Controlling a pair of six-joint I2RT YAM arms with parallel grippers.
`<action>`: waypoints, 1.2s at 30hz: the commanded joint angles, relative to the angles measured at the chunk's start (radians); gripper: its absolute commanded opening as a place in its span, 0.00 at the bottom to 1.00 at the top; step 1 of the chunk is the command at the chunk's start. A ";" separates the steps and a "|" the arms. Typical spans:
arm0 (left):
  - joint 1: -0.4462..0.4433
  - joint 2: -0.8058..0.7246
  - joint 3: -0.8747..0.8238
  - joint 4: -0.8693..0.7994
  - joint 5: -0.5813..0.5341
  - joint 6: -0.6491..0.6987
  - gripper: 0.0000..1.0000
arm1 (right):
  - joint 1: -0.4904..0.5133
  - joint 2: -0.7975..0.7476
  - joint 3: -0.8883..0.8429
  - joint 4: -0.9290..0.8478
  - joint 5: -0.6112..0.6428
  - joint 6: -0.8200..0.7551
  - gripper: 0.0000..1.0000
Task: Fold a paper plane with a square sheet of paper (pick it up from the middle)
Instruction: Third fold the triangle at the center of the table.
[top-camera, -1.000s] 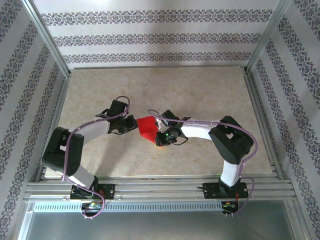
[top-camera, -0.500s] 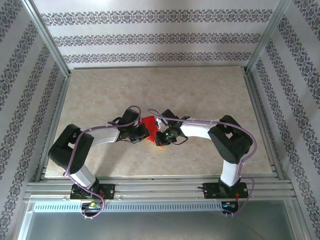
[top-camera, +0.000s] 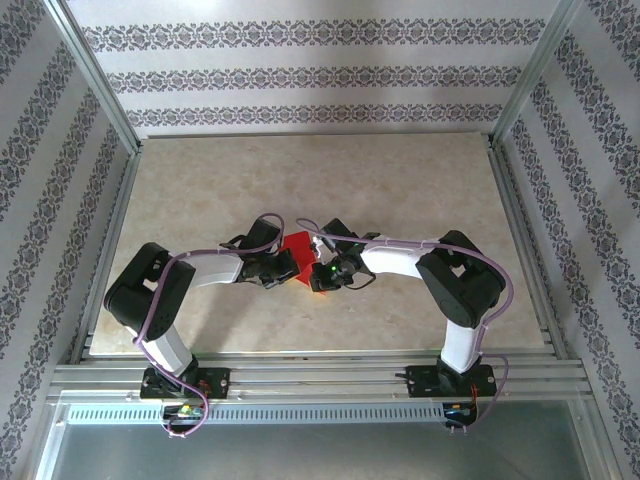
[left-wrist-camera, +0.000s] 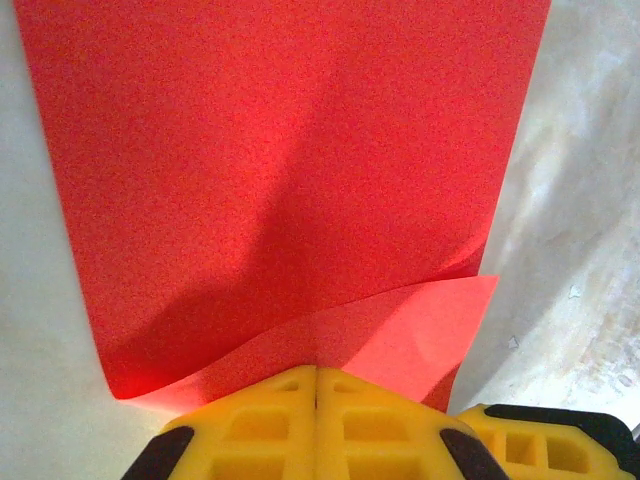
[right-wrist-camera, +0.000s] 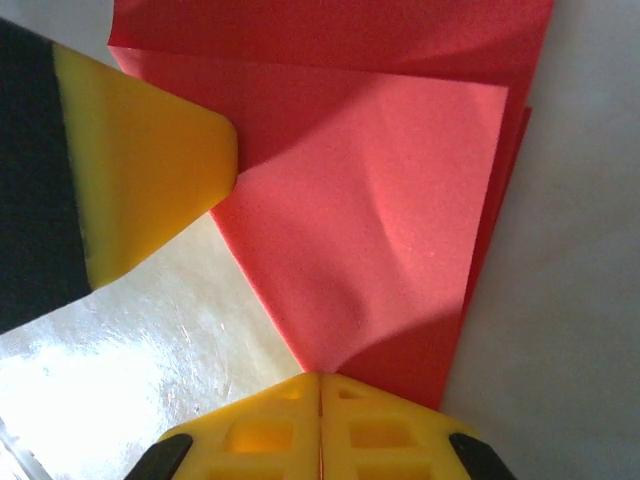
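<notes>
While inward-angled, pincers (left-wrist-camera: 316, 375) (right-wrist-camera: 320, 378) (both) clamp paper (left-wrist-camera: 280, 170).

top view: red paper (top-camera: 297, 243) mostly covered, creases too small to read | left wrist: paper cut off at 12 o'clock, near edge hidden under fingers (left-wrist-camera: 265, 425) at 6 o'clock

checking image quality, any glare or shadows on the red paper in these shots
Left wrist: a broad soft shadow crosses the paper, no glare. Right wrist: shadow on the paper, bright glare on the table at lower left. Top external: even, soft light.
</notes>
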 joint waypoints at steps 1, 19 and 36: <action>-0.008 0.033 0.006 -0.052 -0.053 0.023 0.05 | 0.000 0.010 -0.029 -0.100 0.016 -0.029 0.10; -0.008 0.066 0.006 -0.128 -0.059 0.020 0.01 | 0.019 -0.010 0.044 0.070 0.042 0.039 0.02; -0.008 0.075 0.009 -0.153 -0.065 0.016 0.00 | 0.008 0.039 0.031 0.047 0.033 0.013 0.02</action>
